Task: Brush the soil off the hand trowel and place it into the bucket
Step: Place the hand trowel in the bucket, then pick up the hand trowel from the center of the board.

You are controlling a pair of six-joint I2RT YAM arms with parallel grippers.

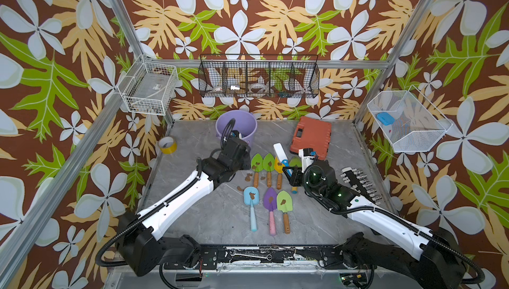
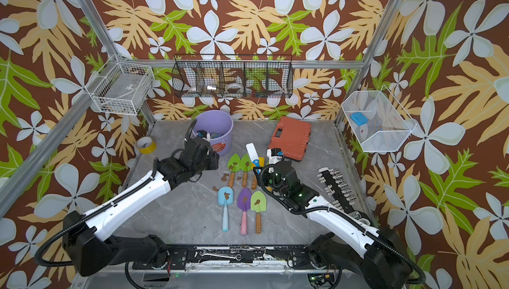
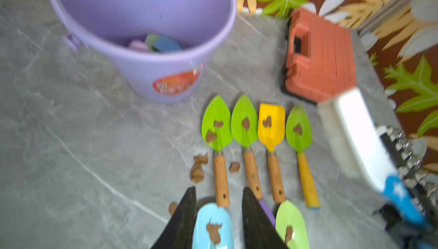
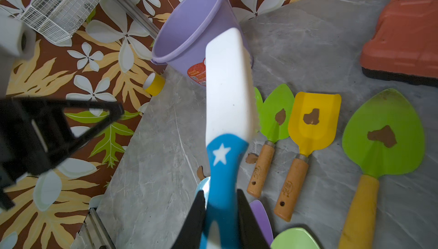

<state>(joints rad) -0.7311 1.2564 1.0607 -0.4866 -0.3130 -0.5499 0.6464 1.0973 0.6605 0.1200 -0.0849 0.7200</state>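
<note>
trowels: seven flat on the grey table (image 1: 198,213); back row green trowel (image 3: 216,111), second green trowel (image 3: 244,108), yellow trowel (image 3: 273,134), yellow-handled green trowel (image 3: 299,117); front row light-blue trowel (image 1: 253,218), purple trowel (image 1: 267,205), light-green trowel (image 1: 286,221)
soil: clump on every blade; loose clumps (image 3: 197,173) by leftmost back handle
bucket (image 1: 243,119): upright behind rows; blurred pink, green, blue pieces inside
left gripper (image 3: 219,189): fingers apart, nothing between; above table between bucket and back row's left end
right gripper (image 4: 220,192): clamped on blue handle of white-headed brush (image 4: 227,81); head slants above back row
rest: orange-red tool case (image 1: 311,136) right of bucket; yellow tape roll (image 1: 166,144); socket rail (image 1: 358,183)
</note>
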